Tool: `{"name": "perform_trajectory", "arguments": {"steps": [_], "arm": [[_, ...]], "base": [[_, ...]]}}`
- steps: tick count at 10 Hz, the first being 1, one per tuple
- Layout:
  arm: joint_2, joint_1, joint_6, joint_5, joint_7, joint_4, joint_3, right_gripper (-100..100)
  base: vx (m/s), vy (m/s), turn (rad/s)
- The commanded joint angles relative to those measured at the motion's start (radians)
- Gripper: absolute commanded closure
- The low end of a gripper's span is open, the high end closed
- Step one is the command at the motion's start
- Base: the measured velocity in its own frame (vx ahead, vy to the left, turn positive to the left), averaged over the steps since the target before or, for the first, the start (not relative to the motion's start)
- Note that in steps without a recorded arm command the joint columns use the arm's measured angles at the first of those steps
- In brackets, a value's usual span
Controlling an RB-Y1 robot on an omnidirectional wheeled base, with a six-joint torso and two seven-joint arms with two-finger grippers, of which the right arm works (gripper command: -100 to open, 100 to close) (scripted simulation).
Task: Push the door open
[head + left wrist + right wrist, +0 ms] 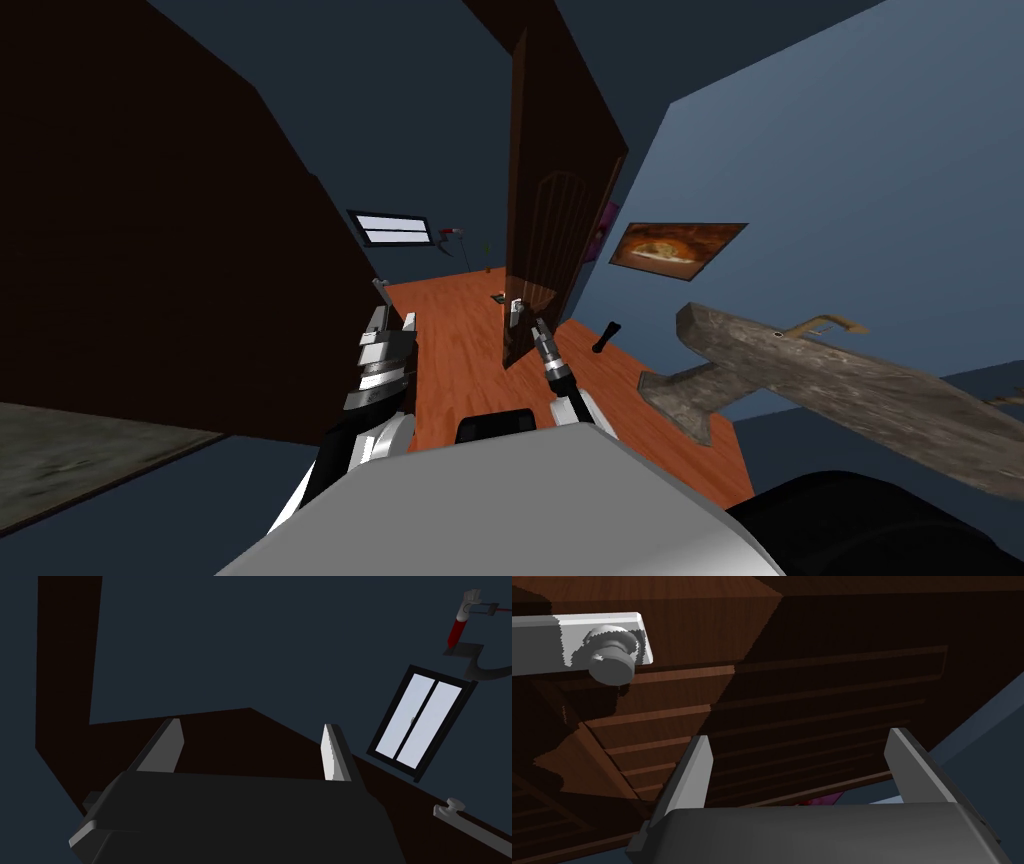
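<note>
My right gripper (540,328) (799,738) has its two fingers spread wide with nothing between them, and it points at the panelled face of the brown wooden door (545,200) (822,676). The door stands at my 12 o'clock. Its grey knob (515,308) (612,661), on a pale plate, sits near the gripper at about its 10 o'clock. I cannot tell whether the fingers touch the door. My left gripper (378,292) (251,726) hangs at my 11 o'clock, equally spread and empty.

The pictures are dim. The window (388,228) glows bright. A jagged shadow cuts across the door (677,636). In the head view the walls (850,150) bend outward at the corners.
</note>
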State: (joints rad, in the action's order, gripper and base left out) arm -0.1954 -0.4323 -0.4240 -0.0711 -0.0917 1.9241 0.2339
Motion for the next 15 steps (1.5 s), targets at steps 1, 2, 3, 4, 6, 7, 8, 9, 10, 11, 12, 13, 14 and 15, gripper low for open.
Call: {"name": "perform_trajectory", "arguments": {"steps": [1,2,3,4,6,7,8,9,10,11,12,13,14,15], "arm": [[-0.017,0.009,0.005,0.005,-0.015,-0.034,0.019,-100],[-0.024,0.014,0.011,0.006,-0.021,-0.053,0.033,-100],[-0.031,0.018,0.016,0.007,-0.027,-0.07,0.046,-100],[-0.037,0.023,0.021,0.008,-0.033,-0.088,0.06,-100],[-0.05,0.032,0.03,0.01,-0.045,-0.121,0.085,-100],[-0.062,0.041,0.039,0.012,-0.056,-0.153,0.109,-100],[-0.068,0.044,0.043,0.013,-0.06,-0.166,0.119,-100],[-0.078,0.052,0.051,0.014,-0.07,-0.194,0.139,-100],[-0.082,0.055,0.054,0.015,-0.073,-0.204,0.148,-100],[-0.09,0.06,0.06,0.016,-0.081,-0.226,0.164,-100],[-0.096,0.065,0.065,0.017,-0.086,-0.241,0.175,-100],[-0.101,0.068,0.068,0.018,-0.09,-0.252,0.184,-100],[-0.097,0.065,0.064,0.017,-0.087,-0.245,0.178,-100],[-0.089,0.078,0.066,0.019,-0.086,-0.262,0.174,-100]], "base": [[0.09,-0.081,0.078],[0.087,-0.102,0.072],[0.082,-0.091,0.08],[0.079,-0.101,0.068],[0.081,-0.11,0.076],[0.088,-0.123,0.117],[0.096,-0.119,0.097],[0.117,-0.173,0.09],[0.126,-0.182,0.075],[0.152,-0.155,0.078],[0.124,-0.163,0.064],[0.105,-0.158,0.055],[0.05,-0.07,0.019],[0.123,0.006,0.041]]}}
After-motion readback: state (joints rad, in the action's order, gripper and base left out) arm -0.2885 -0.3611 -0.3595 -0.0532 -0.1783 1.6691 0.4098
